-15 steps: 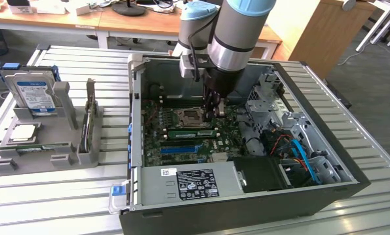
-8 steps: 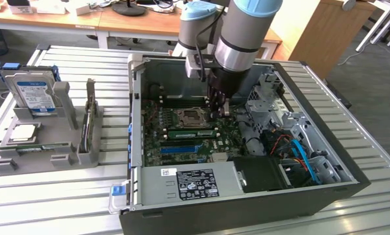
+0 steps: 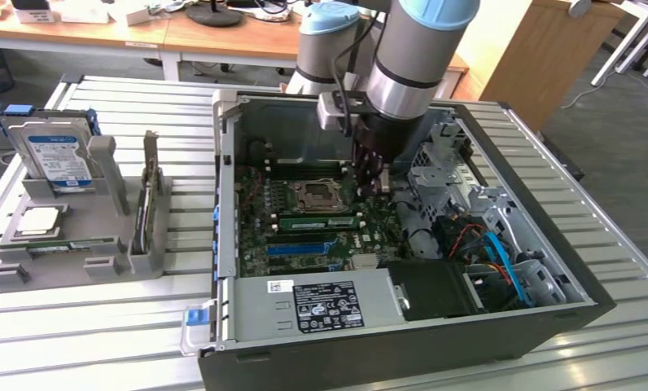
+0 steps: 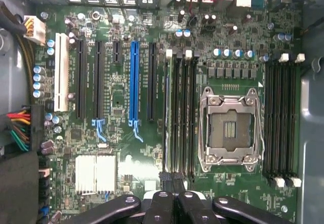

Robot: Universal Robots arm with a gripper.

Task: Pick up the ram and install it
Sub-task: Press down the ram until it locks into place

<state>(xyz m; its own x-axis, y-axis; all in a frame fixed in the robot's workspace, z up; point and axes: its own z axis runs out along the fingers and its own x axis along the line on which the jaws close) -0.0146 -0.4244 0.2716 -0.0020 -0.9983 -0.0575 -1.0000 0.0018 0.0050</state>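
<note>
Looks like the seating stage: ram (image 3: 321, 220) already upright in 1 of the memory slots beside the CPU socket (image 3: 315, 195), inside the open case (image 3: 356, 350). Hovers just over that slot bank with gripper (image 4: 171, 179) pinched fully closed, nothing visibly held. Probably calls for straight, even downward pressure on the top edge until the 2 end latches lock.

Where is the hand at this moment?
In the exterior view the hand is down inside the open computer case, just to that view's right of the empty processor socket, at the memory slots beside it.
</note>
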